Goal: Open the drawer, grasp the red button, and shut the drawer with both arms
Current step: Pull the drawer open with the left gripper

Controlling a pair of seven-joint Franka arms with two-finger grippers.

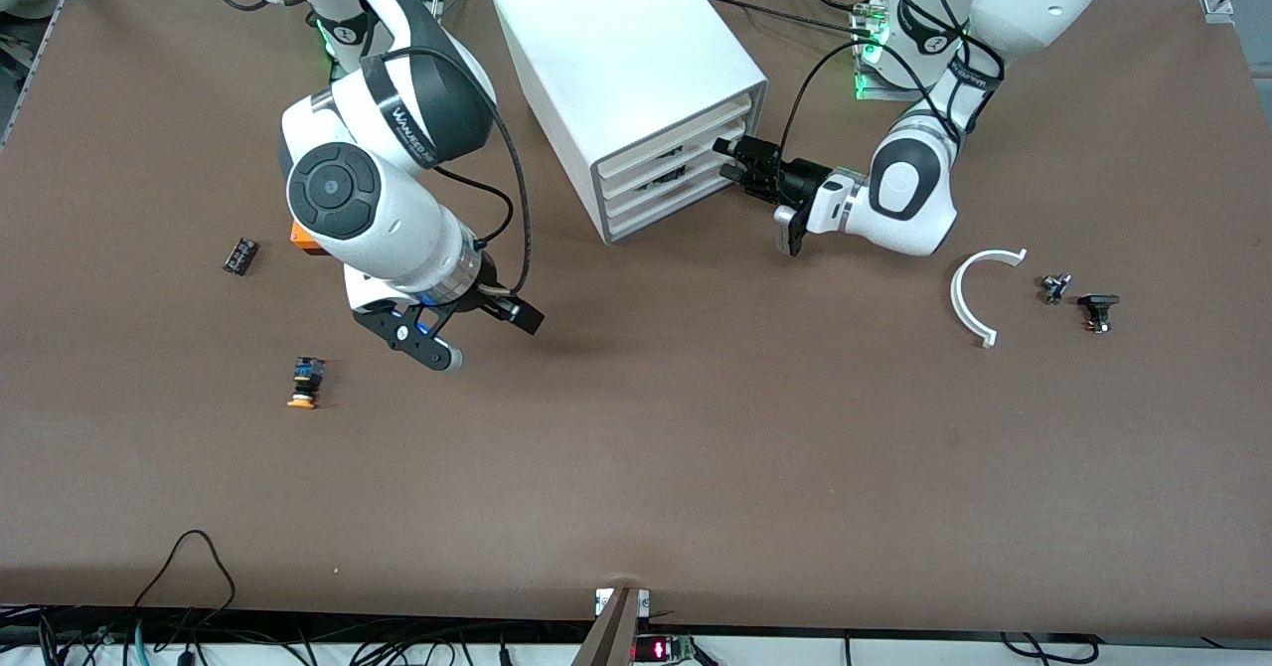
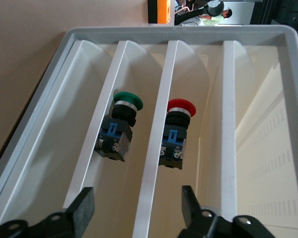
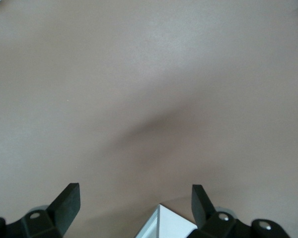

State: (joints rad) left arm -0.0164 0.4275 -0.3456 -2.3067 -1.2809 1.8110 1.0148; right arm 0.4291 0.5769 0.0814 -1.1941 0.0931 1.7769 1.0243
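The white cabinet (image 1: 616,50) stands at the table's back middle. It has no drawer pulled out. In the left wrist view it has white dividers, and the red-capped button (image 2: 179,129) lies on its side in one lane. My left gripper (image 1: 740,161) is at the cabinet's front, open and empty. In its own view the left gripper (image 2: 136,206) straddles a divider, short of the button. My right gripper (image 1: 525,318) hangs open and empty over bare table toward the right arm's end. It also shows in its own view (image 3: 134,206). The front view shows only part of the button.
A green-capped button (image 2: 124,124) lies in the lane beside the red one. An orange-capped button (image 1: 303,383), a small black part (image 1: 239,254) and an orange box (image 1: 303,237) lie near the right arm. A white curved piece (image 1: 979,293) and two small black parts (image 1: 1098,310) lie toward the left arm's end.
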